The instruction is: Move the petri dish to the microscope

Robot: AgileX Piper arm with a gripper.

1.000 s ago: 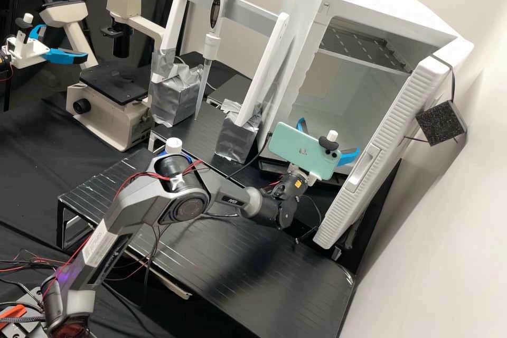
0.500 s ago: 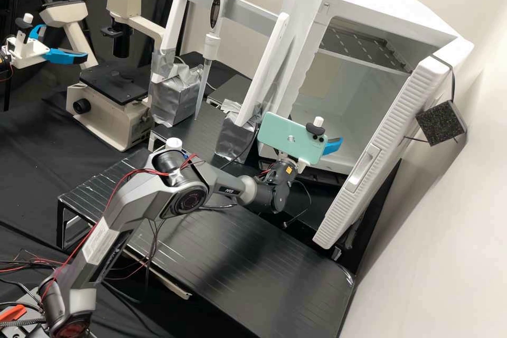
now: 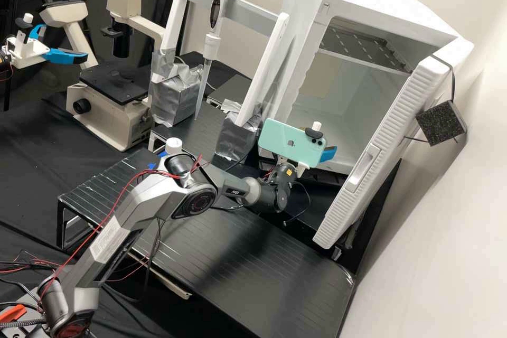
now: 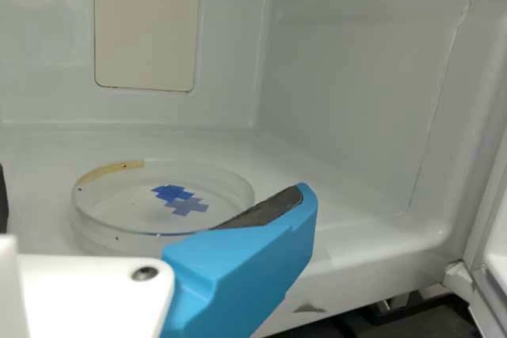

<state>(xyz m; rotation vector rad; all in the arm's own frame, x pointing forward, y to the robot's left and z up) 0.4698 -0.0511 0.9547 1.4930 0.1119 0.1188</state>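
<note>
The petri dish [image 4: 146, 210] lies flat on the pale floor inside a white cabinet [image 3: 380, 5], which fills much of the upper right of the high view. The dish is round and clear, with a blue mark [image 4: 171, 193] showing inside its outline and a yellow-brown strip [image 4: 119, 169] along part of its rim. Just beside it is the gripper [image 3: 328, 153], its fingers standing apart. In the wrist view the tip of one blue finger [image 4: 245, 263], lined with a dark pad, overlaps the edge of the dish; whether they touch I cannot tell. Behind the dish, a beige panel [image 4: 144, 25] is set in the cabinet's back wall.

In the high view a mint-green phone [image 3: 293, 142] sits on the gripper's mount, right of centre, before the cabinet's mouth. The grey arm [image 3: 190, 190] runs from there to the lower left, above the black bench [image 3: 253, 264]. The cabinet's ribbed door [image 3: 391, 127] is swung out at the right. A pipette [image 3: 214, 26] hangs upright on a white frame [image 3: 237, 8] at upper centre, and the microscope [image 3: 113, 84] stands at upper left, well apart from the cabinet.
</note>
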